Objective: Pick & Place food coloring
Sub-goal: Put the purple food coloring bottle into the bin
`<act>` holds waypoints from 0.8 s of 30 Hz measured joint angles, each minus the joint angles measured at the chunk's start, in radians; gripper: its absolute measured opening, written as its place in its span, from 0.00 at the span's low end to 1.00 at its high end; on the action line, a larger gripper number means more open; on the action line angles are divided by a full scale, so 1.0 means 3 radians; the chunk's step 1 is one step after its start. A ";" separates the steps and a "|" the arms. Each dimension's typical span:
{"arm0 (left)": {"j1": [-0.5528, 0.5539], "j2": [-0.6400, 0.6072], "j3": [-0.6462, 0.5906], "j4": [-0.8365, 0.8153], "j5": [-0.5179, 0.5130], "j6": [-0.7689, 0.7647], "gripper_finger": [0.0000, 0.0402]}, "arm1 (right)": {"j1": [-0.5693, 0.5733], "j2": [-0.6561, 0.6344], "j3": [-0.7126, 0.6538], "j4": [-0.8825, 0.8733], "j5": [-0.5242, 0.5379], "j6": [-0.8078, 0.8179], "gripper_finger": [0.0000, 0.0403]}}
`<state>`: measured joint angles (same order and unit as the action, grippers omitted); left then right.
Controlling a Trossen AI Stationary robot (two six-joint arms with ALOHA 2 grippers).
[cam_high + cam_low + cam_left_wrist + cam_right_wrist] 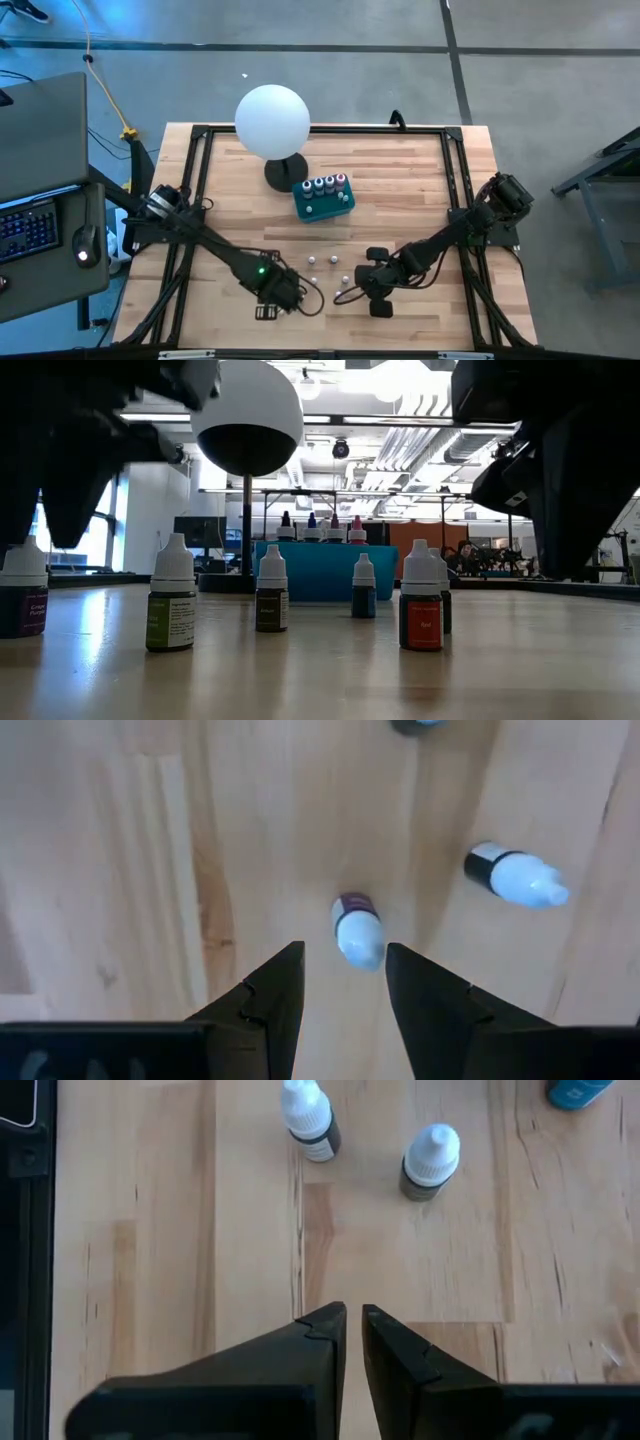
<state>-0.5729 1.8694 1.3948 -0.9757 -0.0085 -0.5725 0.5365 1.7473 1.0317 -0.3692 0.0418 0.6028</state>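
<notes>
The left gripper [268, 311] hangs over the near left part of the table [420, 190]. In the left wrist view its two fingers [275, 995] stand apart with a clear gap, and nothing is held between them. A small bottle with a purple label [357, 927] stands just past the tips, in line with the gap. It stands up straight, white cap on top. Another little bottle [514, 878] stands a bit further off.

In the middle, the loose food coloring bottles [272, 589] stand in a scattered bunch on the wood, all upright, caps up, so the long way of each one runs up and down. Further back sits the teal tray [340, 207], already holding four bottles with coloured tops [325, 184]. A white ball lamp [272, 120] stands just behind the tray.

On the right, the right gripper [380, 308] hangs low near the bunch. Its fingers [325, 1330] are almost touching, with only a thin slit between, and hold nothing. Two bottles [432, 1160] stand well beyond its tips.

I think the step is reaching for a bottle to pick up. The left gripper looks closest. Next it would need to go down around the purple bottle, squeeze its body gently, and keep it upright.
</notes>
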 joint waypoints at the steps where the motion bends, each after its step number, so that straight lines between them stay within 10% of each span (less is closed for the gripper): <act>1: 0.0016 0.0000 -0.0037 0.0049 0.0051 -0.0001 0.35 | 0.0000 0.0000 0.0000 -0.0001 0.0000 -0.0001 0.07; 24: 0.0013 0.0000 -0.0445 0.0686 0.0084 -0.0030 0.19 | 0.0000 0.0000 0.0000 -0.0027 0.0013 -0.0090 0.07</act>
<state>-0.5690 1.8694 1.2613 -0.7700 0.0166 -0.5816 0.5365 1.7473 1.0317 -0.3774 0.0456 0.5759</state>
